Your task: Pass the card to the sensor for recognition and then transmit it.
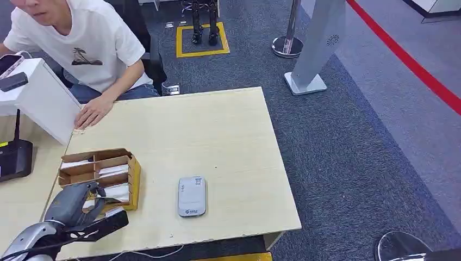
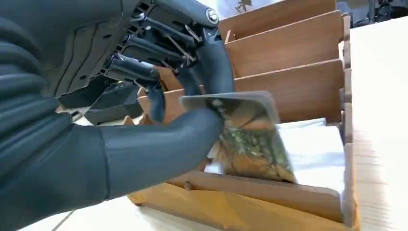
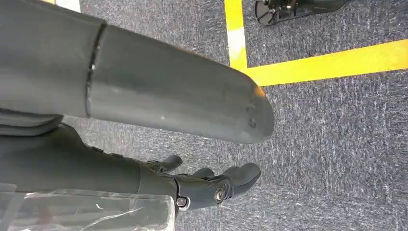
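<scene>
Your left hand (image 2: 159, 96) pinches a card (image 2: 245, 137) over the wooden card box (image 1: 100, 176); the grey sensor (image 1: 192, 196) lies at its 3 o'clock. Your right hand (image 3: 211, 185) hangs empty, fingers apart.

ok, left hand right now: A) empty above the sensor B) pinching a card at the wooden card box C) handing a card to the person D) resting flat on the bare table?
B: in the left wrist view the left hand pinches a card between thumb and fingers, right over the wooden card box.
</scene>
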Motion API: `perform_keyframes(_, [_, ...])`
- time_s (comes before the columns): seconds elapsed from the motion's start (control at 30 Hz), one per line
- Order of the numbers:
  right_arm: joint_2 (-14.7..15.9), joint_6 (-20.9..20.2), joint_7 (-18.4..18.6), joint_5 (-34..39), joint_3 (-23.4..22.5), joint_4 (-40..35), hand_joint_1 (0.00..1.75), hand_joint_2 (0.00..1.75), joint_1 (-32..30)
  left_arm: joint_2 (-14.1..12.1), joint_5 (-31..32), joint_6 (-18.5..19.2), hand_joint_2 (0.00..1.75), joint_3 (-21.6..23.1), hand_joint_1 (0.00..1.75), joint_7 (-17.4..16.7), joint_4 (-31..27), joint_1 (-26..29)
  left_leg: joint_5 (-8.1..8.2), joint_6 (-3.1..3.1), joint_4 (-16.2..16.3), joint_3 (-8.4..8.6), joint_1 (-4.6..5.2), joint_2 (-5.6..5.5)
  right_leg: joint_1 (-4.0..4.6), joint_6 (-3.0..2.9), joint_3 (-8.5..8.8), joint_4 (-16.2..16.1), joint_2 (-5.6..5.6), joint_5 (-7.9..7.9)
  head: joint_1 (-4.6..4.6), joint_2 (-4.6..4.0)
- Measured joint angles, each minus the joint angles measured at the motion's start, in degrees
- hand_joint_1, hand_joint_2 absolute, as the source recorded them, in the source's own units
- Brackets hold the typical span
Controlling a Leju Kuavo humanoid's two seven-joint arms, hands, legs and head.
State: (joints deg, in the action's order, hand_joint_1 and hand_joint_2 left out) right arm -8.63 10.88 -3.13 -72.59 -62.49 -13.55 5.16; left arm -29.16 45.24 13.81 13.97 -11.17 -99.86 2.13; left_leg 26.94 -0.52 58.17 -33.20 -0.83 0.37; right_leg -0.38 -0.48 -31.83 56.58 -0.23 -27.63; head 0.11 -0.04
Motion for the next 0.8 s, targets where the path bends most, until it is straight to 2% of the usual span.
perform_keyframes(0.57, [0.00,-0.26,-0.02,0.24,0.00,0.00,0.00,0.00,-0.03,0.57,-0.68,-0.30,1.75,-0.98,1.75,0.94,-1.18,0.09,0.00,0.00,0.00,0.00,0.00,0.00,0.00,0.00,0.00,0.00,0.00,0.00,-0.02,0.00])
perform_keyframes(0.7, [0.00,-0.15,-0.02,0.57,0.00,0.00,0.00,0.00,-0.06,0.57,0.20,-3.13,1.75,-1.79,1.75,1.20,-2.47,0.37,0.00,0.00,0.00,-0.01,0.00,0.00,0.00,0.00,0.01,0.00,0.00,0.00,-0.02,0.00])
perform_keyframes(0.8, [-0.02,-0.04,-0.11,0.61,0.00,0.00,0.00,0.00,-0.35,0.39,-0.64,-5.73,1.75,-5.08,1.75,2.01,-4.96,1.76,0.00,0.00,0.00,0.00,-0.01,0.02,0.01,0.00,0.00,0.01,0.01,0.00,0.00,0.00])
